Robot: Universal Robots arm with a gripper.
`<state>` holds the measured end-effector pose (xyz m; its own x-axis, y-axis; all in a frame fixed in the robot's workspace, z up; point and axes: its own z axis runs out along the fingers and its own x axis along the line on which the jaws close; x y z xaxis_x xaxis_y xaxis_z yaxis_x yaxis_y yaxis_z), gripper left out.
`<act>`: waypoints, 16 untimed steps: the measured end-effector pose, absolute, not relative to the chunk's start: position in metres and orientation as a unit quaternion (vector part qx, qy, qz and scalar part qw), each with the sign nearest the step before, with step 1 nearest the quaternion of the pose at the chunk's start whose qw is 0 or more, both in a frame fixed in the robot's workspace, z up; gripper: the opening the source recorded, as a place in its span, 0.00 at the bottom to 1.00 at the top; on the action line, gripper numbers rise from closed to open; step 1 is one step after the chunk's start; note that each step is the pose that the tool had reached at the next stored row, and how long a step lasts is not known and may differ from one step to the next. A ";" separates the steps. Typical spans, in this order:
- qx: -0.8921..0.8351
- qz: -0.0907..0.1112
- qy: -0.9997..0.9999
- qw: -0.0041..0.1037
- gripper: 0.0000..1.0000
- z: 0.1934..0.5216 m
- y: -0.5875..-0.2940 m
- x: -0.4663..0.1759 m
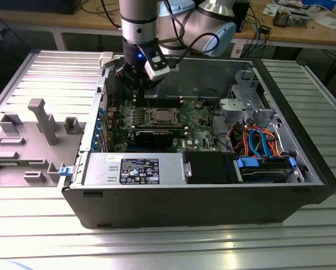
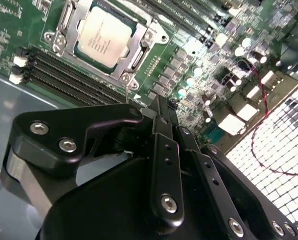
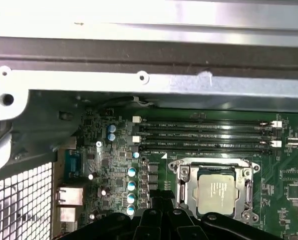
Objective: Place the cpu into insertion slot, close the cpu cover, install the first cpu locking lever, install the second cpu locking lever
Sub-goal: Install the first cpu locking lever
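Note:
The cpu (image 1: 159,116) lies flat in the insertion slot (image 1: 149,120) on the green motherboard, its dull silver top facing up. In both wrist views the cpu (image 2: 105,36) (image 3: 216,192) shows through the cut-out of the cpu cover (image 2: 139,50) (image 3: 188,179), which lies down flat around it. My gripper (image 1: 135,84) hangs over the board, off the socket toward the case's back wall and the exterior view's left. Its black fingers (image 2: 161,130) meet at the tips with nothing between them. A thin wire lever (image 2: 126,91) stands by the socket corner nearest the fingertips.
Long black memory slots (image 3: 203,135) run beside the socket. The case's metal wall (image 3: 149,60) rises close behind the gripper. A power supply (image 1: 135,169) and a drive bay with coloured cables (image 1: 258,140) fill the case front and right. Grey fixtures (image 1: 38,121) stand on the table to the left.

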<state>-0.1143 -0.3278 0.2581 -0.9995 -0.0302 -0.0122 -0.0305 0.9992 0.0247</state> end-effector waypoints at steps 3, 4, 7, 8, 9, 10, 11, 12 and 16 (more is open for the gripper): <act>-0.015 0.013 1.000 0.006 0.11 0.258 -0.322 -0.115; -0.015 0.013 1.000 0.006 0.11 0.258 -0.321 -0.115; -0.015 0.013 1.000 0.007 0.11 0.258 -0.318 -0.116; -0.015 0.013 1.000 0.008 0.11 0.258 -0.316 -0.116; -0.015 0.013 1.000 0.008 0.11 0.258 -0.316 -0.116; -0.015 0.012 1.000 0.009 0.11 0.258 -0.314 -0.116; -0.015 0.012 1.000 0.009 0.11 0.258 -0.313 -0.116; -0.015 0.012 1.000 0.010 0.11 0.258 -0.312 -0.116; -0.015 0.012 1.000 0.011 0.11 0.258 -0.311 -0.115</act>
<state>-0.1145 -0.3106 0.2580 -0.9993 -0.0305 -0.0230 -0.0310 0.9992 0.0244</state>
